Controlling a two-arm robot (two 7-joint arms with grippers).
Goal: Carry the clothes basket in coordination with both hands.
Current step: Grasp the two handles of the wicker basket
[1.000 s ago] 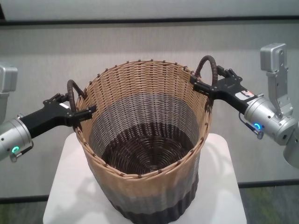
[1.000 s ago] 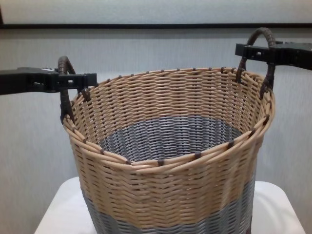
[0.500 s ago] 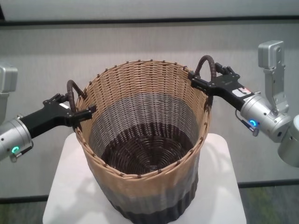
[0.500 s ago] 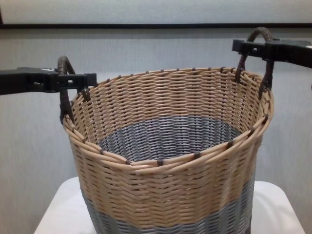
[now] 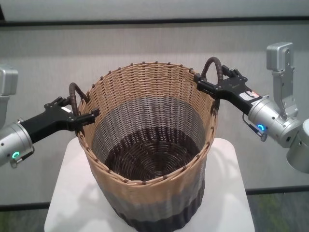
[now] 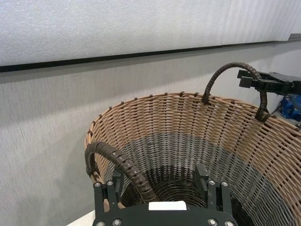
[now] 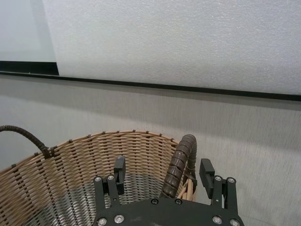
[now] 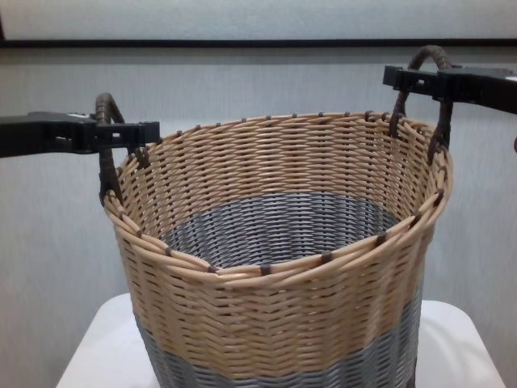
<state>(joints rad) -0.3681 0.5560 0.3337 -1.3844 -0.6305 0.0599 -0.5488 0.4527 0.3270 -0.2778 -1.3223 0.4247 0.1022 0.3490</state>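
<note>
Head view first, from the robot's left: the left gripper [image 5: 79, 116] reaches in level from the side, its black fingers threaded through the left loop handle [image 5: 74, 96] of the clothes basket [image 5: 149, 145], one finger on each side of the dark wrapped cane. The basket stands on a white table [image 5: 67, 203], leaning a little, its right rim higher than its left. At the far right the right gripper [image 5: 212, 87] sits at the right loop handle [image 5: 215, 70] in the same manner, on a silver arm with a blue-green light.

Each handle is straddled rather than pinched, because the grippers have yet to close on it; the weight is to be shared evenly between both arms when the basket is carried.

Wrist views settle what the head view leaves unclear. The left wrist view shows the left gripper's fingers [image 6: 115, 183] spread wide, with the handle lying against one of them and a clear gap to the other, so the claw is open around the handle, not clamped. The right wrist view shows the same: fingers [image 7: 120, 172] apart, handle rising between them.

The chest view alone shows how high each gripper crosses its loop: near the top on both sides, the right one higher than the left.
</note>
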